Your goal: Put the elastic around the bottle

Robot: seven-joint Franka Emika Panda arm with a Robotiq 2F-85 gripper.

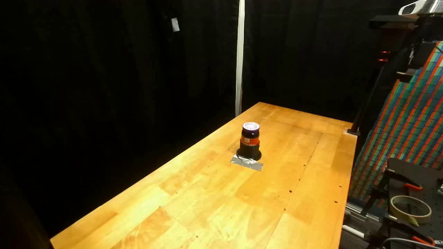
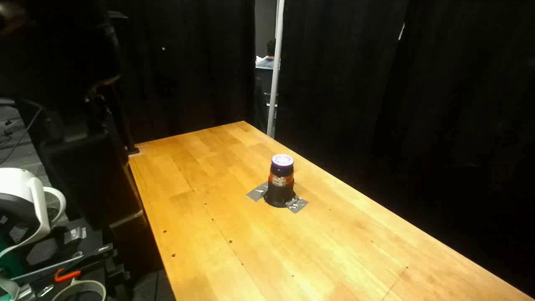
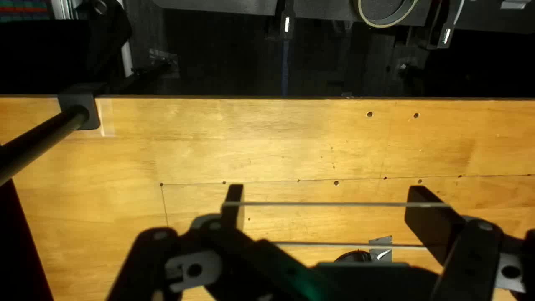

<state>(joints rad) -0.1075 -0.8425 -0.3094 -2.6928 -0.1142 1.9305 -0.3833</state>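
Standing upright on the counter (image 1: pixel 207 200) in an exterior view, the bottle (image 1: pixel 250 140) rises from a flared black base (image 1: pixel 249 152), silver tape (image 1: pixel 247 163) at its foot. In an exterior view its pale round lid (image 2: pixel 283 160) faces up, with tape on two sides of the base. In the wrist view the gripper (image 3: pixel 328 211) has its fingers (image 3: pixel 430 223) spread wide, the elastic (image 3: pixel 326 204) stretched between them in two strands; beyond the lower strand shows a dark rounded edge beside tape, the rest hidden behind the gripper.
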